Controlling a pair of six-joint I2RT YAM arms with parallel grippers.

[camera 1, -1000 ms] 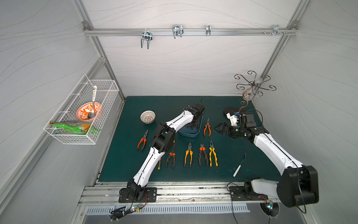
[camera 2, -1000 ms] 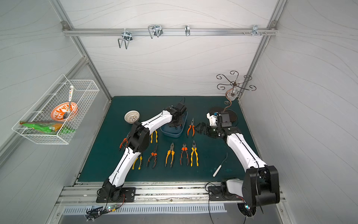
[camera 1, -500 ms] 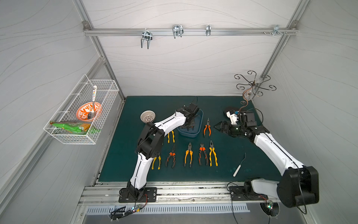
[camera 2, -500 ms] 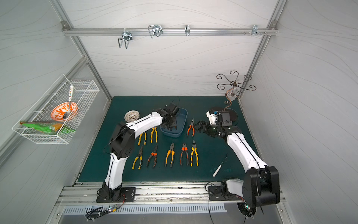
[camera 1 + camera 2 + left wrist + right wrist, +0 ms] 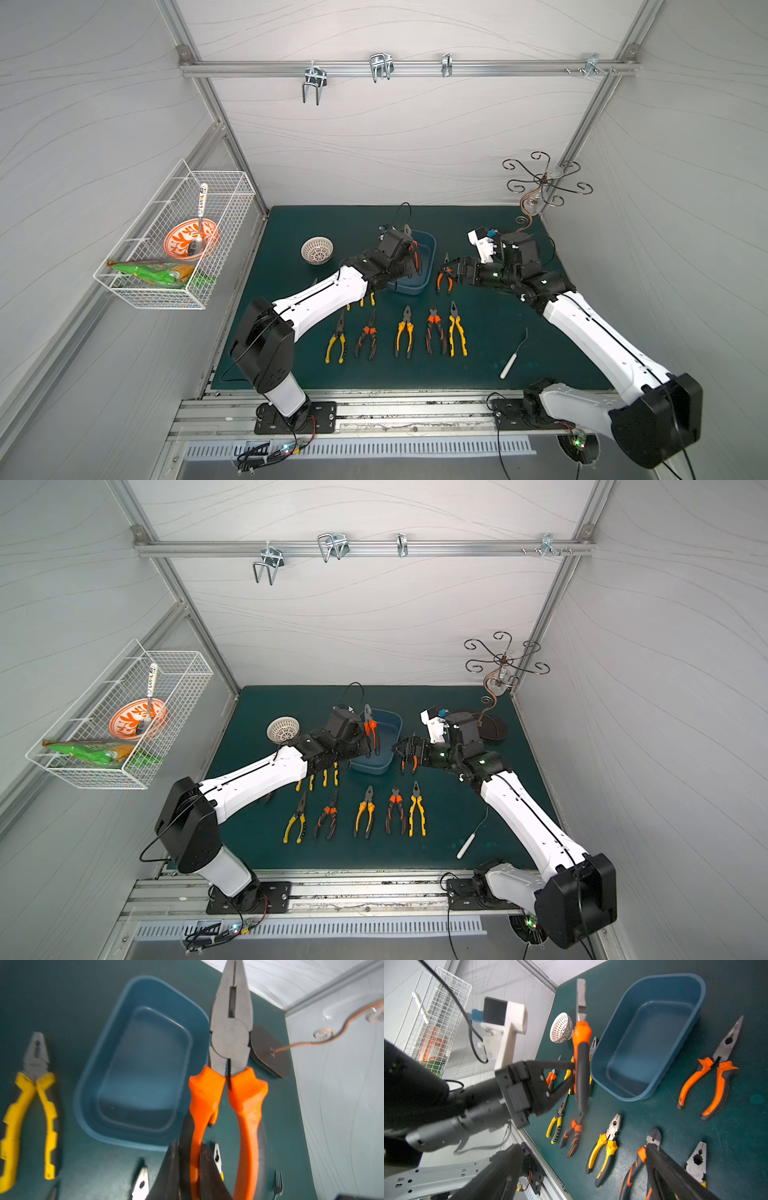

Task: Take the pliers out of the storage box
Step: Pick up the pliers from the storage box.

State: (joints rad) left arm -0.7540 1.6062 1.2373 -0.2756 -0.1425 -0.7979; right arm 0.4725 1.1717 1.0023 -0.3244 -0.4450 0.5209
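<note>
My left gripper (image 5: 409, 266) (image 5: 366, 746) is shut on one handle of orange-and-black pliers (image 5: 230, 1043) (image 5: 371, 729), which hang nose-up above the near-left rim of the slate-blue storage box (image 5: 424, 253) (image 5: 143, 1064) (image 5: 648, 1043). The box looks empty in both wrist views. My right gripper (image 5: 446, 270) (image 5: 584, 1147) is open, hovering just right of the box over orange long-nose pliers (image 5: 444, 282) (image 5: 714, 1076) that lie on the mat. Several more pliers (image 5: 405, 332) lie in a row in front of the box. Others are partly hidden under my left arm.
A white perforated bowl (image 5: 317, 250) sits left of the box. A thin white-handled hook tool (image 5: 509, 365) lies front right. A curled metal stand (image 5: 540, 183) with a dark base (image 5: 492, 729) is at the back right. A wire basket (image 5: 174, 241) hangs on the left wall.
My left gripper has risen out of the box with the orange-and-black pliers, and its elbow has swung left. The right gripper has moved left, toward the box.
</note>
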